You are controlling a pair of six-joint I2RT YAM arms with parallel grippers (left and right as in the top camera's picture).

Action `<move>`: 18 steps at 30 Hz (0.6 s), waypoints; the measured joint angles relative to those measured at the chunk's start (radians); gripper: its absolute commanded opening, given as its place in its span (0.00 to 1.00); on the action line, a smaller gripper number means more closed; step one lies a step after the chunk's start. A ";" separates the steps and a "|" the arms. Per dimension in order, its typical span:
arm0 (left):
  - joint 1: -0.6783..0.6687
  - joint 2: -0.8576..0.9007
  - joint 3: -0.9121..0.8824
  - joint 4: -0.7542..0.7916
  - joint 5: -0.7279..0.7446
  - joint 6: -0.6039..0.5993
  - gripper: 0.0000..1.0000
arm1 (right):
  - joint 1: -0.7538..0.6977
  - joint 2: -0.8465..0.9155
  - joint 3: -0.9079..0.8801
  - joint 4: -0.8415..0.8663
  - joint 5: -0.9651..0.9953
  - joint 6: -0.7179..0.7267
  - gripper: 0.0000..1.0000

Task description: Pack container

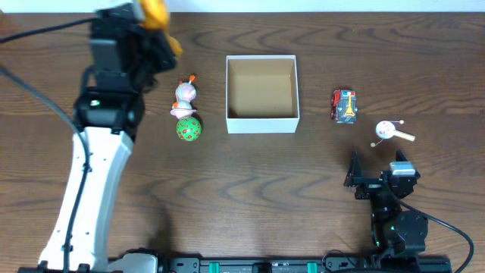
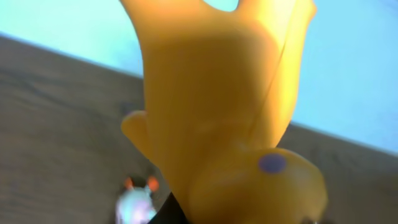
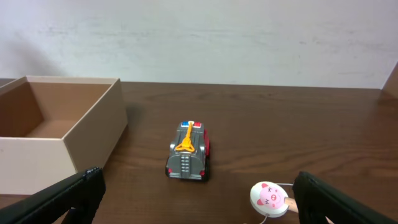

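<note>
Container point(image 1: 262, 123), square and shallow with white walls and a brown cardboard floor, sits at the centre of the wooden table point(image 1: 250, 182). The overhead view shows the left gripper point(image 1: 151, 23), clamped on a yellow toy point(image 1: 157, 10). The left wrist view shows the toy's smooth, rounded surface and purple dot. The right wrist view shows the right gripper point(image 3: 196, 186) spread wide, facing a boxy toy car point(image 3: 188, 152).

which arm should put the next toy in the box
Left: the left end effector is shut on a yellow toy near the container; the right end effector is open and empty.
</note>
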State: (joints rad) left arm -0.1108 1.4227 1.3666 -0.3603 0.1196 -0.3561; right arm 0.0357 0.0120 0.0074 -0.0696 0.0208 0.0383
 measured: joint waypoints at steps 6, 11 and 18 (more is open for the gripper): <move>-0.005 0.029 -0.003 -0.158 -0.137 -0.019 0.06 | 0.000 0.000 0.000 0.000 0.000 0.000 0.99; 0.040 0.063 -0.003 -0.281 -0.305 -0.031 0.06 | 0.000 0.000 0.000 0.000 0.000 0.000 0.99; 0.070 0.306 -0.004 -0.284 -0.329 -0.040 0.06 | 0.000 0.000 0.000 0.000 0.000 0.000 0.99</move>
State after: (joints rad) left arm -0.0406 1.7283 1.3624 -0.6441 -0.2092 -0.3962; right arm 0.0357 0.0120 0.0074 -0.0696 0.0208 0.0383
